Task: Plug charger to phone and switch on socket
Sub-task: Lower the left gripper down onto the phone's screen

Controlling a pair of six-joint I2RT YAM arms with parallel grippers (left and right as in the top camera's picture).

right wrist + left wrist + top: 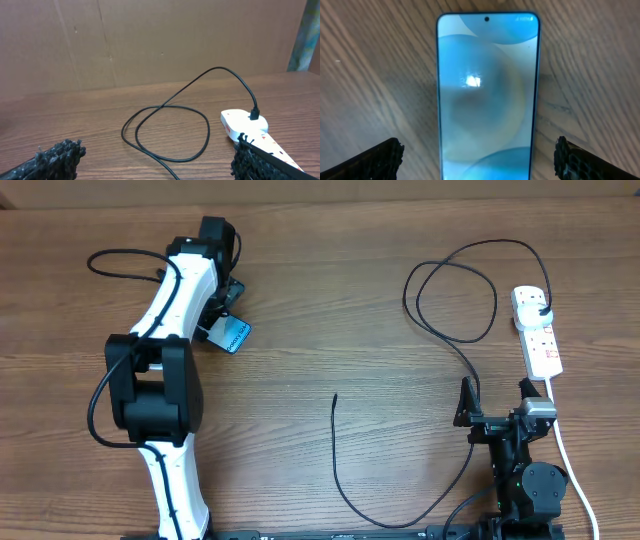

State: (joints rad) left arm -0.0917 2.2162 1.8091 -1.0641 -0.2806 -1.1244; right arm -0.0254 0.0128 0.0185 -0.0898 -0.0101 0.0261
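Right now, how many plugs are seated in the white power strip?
1. The charger's white plug sits in the outlet at the far end of the power strip, on the robot's right. Overhead, the rest of the strip looks bare, with nothing hidden.

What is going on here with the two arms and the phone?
The left gripper is open above the phone, which lies flat on the table with its screen lit; the fingers are not touching it. The right gripper is open and holds nothing. The charger is plugged into the socket, but its free tip lies on the table, apart from the phone. Whether the socket is switched on cannot be told.
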